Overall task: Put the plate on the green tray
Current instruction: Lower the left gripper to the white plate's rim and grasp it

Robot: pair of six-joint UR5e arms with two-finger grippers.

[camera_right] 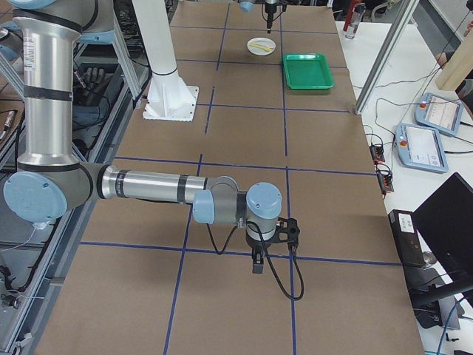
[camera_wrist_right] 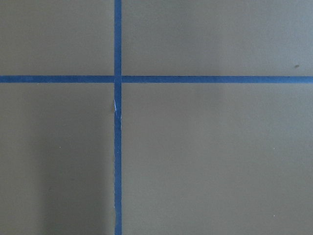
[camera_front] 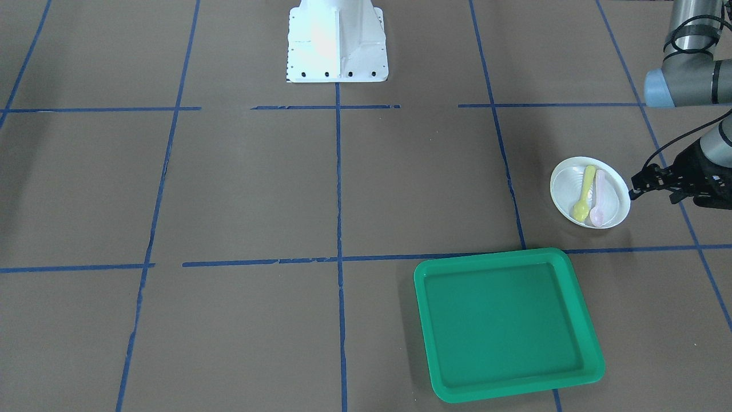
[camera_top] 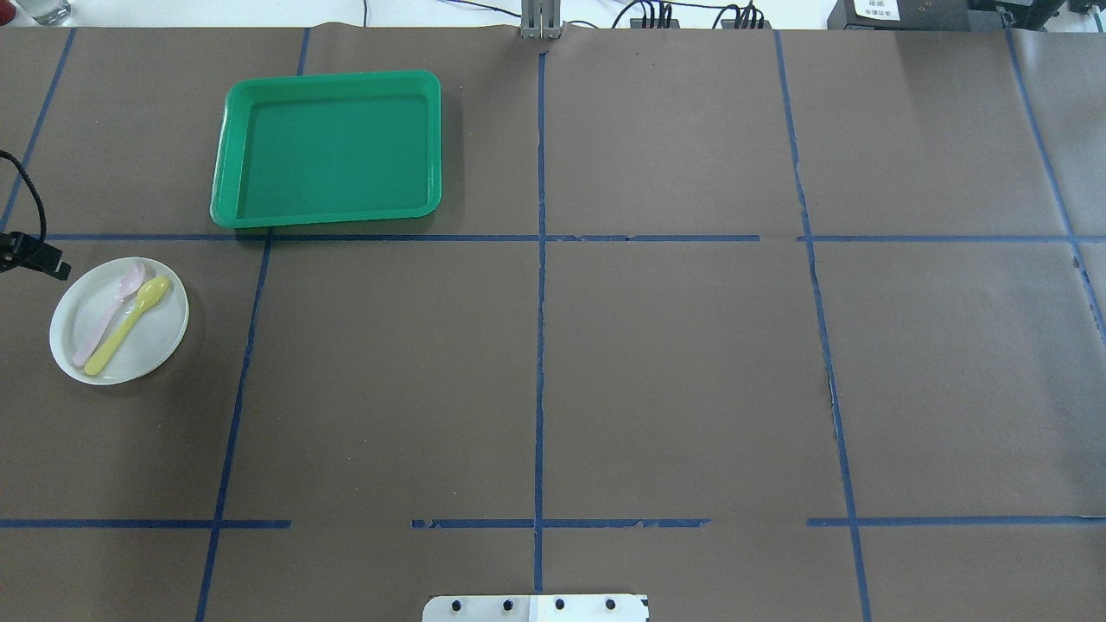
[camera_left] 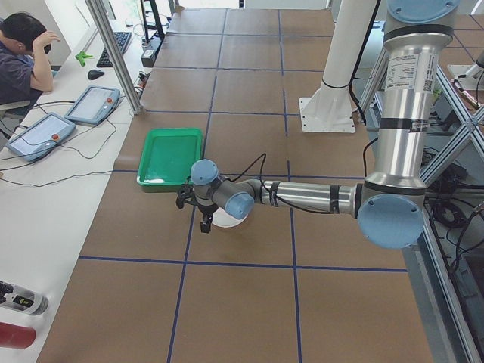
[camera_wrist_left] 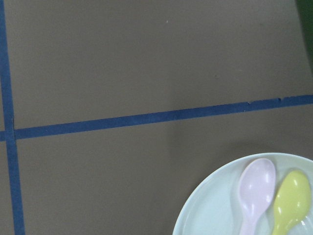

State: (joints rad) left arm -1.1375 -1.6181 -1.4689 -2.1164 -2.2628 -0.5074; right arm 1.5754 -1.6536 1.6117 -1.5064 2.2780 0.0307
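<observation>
The small white plate [camera_front: 612, 197] lies on the table with a pink spoon [camera_front: 599, 200] and a yellow spoon [camera_front: 584, 194] in it. It also shows in the overhead view [camera_top: 155, 333] and at the lower right of the left wrist view [camera_wrist_left: 210, 215]. The green tray [camera_front: 508, 323] is empty and lies apart from the plate, farther from the robot [camera_top: 328, 149]. My left gripper [camera_front: 632, 193] hangs just beside the plate's outer rim, above the table; it looks wide open and empty. My right gripper [camera_right: 256, 265] is far away over bare table; it is empty, but I cannot tell whether it is open or closed.
The brown table [camera_top: 674, 371] carries a grid of blue tape lines. The robot's white base [camera_front: 337, 43] stands at the table's robot-side edge. An operator [camera_left: 23, 53] sits at a side desk with tablets beyond the tray.
</observation>
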